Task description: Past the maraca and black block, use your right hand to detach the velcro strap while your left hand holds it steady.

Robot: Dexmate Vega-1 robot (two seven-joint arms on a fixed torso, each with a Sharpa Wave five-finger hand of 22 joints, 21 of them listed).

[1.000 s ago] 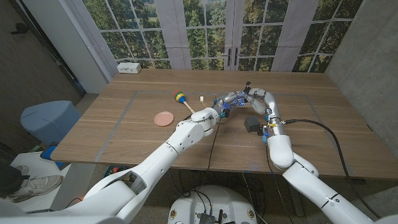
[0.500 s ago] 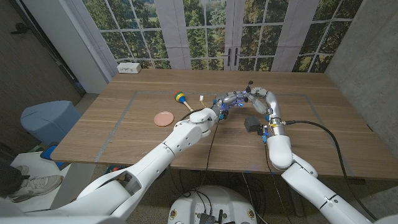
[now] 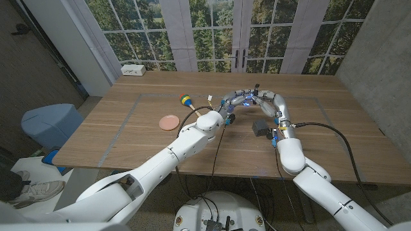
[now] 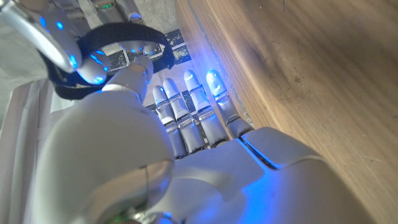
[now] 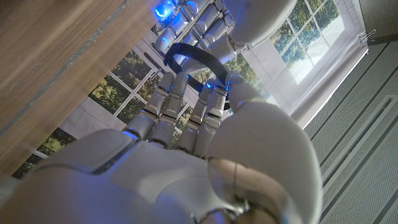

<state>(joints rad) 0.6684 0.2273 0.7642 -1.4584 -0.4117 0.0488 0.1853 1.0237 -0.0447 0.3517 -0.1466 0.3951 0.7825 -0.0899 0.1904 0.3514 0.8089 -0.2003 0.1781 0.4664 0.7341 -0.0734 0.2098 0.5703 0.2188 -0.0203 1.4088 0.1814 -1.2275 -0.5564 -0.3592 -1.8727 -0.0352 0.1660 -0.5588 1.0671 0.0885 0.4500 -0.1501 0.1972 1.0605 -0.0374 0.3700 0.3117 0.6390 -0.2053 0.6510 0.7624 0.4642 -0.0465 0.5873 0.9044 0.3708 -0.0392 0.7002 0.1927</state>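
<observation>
Presently the velcro strap [image 4: 112, 46] is reached for by the left hand [image 3: 226, 110] above the tabletop [image 3: 128, 135], beyond the maraca [image 3: 187, 102], for steadiness; its loop is pinched by the right hand [image 3: 247, 98] for peeling, judged imminent.

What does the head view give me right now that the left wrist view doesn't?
Head view alone: the maraca, the black block, a pink disc and a white box on the wooden table, so you get the layout around both arms. Left wrist view alone: a close look at the black velcro strap looped in the air, with the left hand reaching toward it. Shared: the left hand and right hand meeting past the block.
</observation>
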